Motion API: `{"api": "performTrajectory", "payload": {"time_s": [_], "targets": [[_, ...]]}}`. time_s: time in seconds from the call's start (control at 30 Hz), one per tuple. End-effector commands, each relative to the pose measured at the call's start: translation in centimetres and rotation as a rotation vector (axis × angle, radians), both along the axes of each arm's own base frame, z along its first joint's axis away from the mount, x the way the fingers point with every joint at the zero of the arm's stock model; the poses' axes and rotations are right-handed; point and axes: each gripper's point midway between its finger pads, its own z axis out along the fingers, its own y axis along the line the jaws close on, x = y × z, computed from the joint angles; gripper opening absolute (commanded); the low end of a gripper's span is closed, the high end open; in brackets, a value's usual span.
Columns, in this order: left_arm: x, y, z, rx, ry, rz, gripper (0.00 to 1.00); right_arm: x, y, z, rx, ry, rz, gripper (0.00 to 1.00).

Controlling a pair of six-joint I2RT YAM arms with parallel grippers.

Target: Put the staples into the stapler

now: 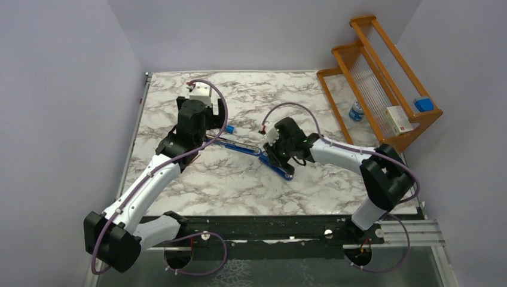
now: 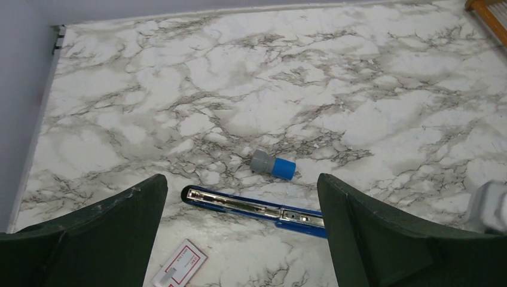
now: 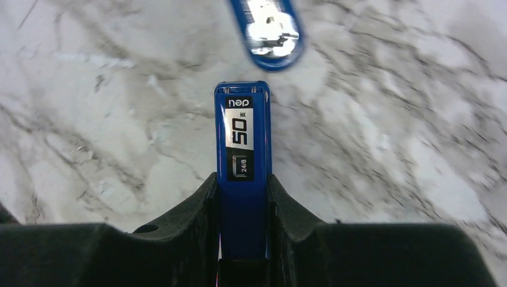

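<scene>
The blue stapler (image 1: 242, 147) lies opened out flat in the middle of the marble table. Its silver staple channel (image 2: 251, 206) faces up between the wide-apart fingers of my left gripper (image 2: 242, 179), which hovers open above it. The staples box (image 2: 179, 264), flat and white with a red frame, lies just in front of the channel, with a small grey strip on it. My right gripper (image 3: 242, 185) is shut on the stapler's labelled blue top arm (image 3: 242, 137). The stapler's rounded far end (image 3: 269, 33) shows blurred beyond it.
A grey cylinder with a blue cap (image 2: 273, 164) lies just behind the staple channel. A wooden rack (image 1: 382, 66) stands at the back right, carrying a white box (image 1: 399, 119) and a blue block (image 1: 423, 103). A small bottle (image 1: 356, 110) stands on its lower shelf.
</scene>
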Motion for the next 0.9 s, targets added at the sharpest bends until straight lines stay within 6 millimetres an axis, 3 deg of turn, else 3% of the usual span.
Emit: {"api": "performTrajectory", "payload": {"time_s": [0.0,0.13,0.3,0.5,0.63,0.7,0.87], "targets": [[-1.3,3.5,1.8,0.012,-0.061,0.149,0.99,-3.3,4.3,0.0,-0.006,-0.035,0.337,0.03],[-2.4,5.0,2.3,0.013,-0.088,0.201,0.99,-5.3,6.2,0.1,-0.006,-0.058,0.463,0.05],[-3.0,5.4,2.3,0.012,-0.093,0.207,0.99,-6.6,7.1,0.4,0.02,-0.058,0.545,0.28],[-3.1,4.8,1.9,0.026,-0.079,0.158,0.99,-7.4,7.1,1.1,0.061,-0.051,0.555,0.37],[-3.1,3.5,1.9,0.02,-0.092,0.073,0.99,-7.6,7.0,2.1,0.091,-0.072,0.542,0.51],[-3.0,2.4,1.9,0.015,-0.095,0.008,0.99,-7.7,6.9,2.7,0.104,-0.082,0.531,0.53],[-3.1,-1.7,0.9,0.024,-0.089,-0.235,0.99,-6.7,5.9,7.4,0.3,-0.207,0.345,0.53]]}}
